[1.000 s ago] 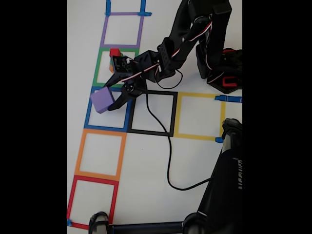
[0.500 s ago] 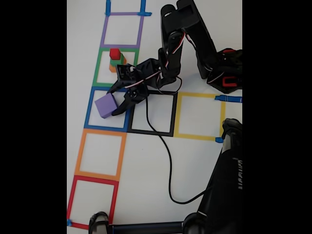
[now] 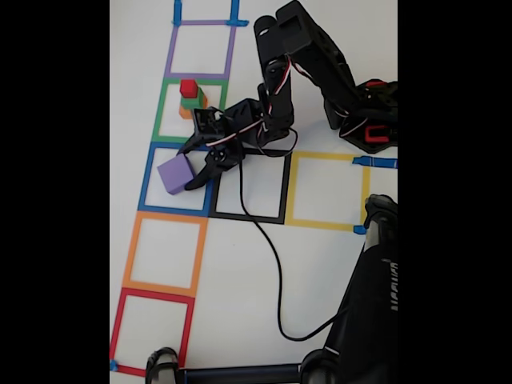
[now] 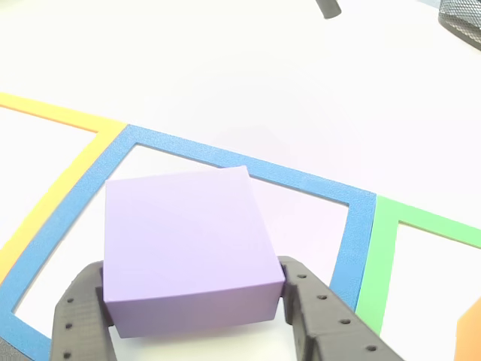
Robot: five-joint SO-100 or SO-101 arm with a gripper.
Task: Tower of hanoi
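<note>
With its jaws closed on either side of the purple cube (image 3: 175, 174), the gripper (image 3: 194, 166) holds the block inside the blue tape square (image 3: 146, 180), left of centre in the fixed view. The step looks like placing the biggest piece; next comes letting go and lifting clear. That view also shows the red cube (image 3: 188, 88) stacked on green and orange in the green square above; the other view shows the fingers (image 4: 319, 320) pressed against the cube's sides.

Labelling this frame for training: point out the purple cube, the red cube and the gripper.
purple cube (image 4: 180, 233), other view, top face.
red cube (image 3: 188, 88), fixed view, top of the stack in the green tape square.
gripper (image 4: 192, 308), other view, midway between the fingertips flanking the purple cube.
</note>
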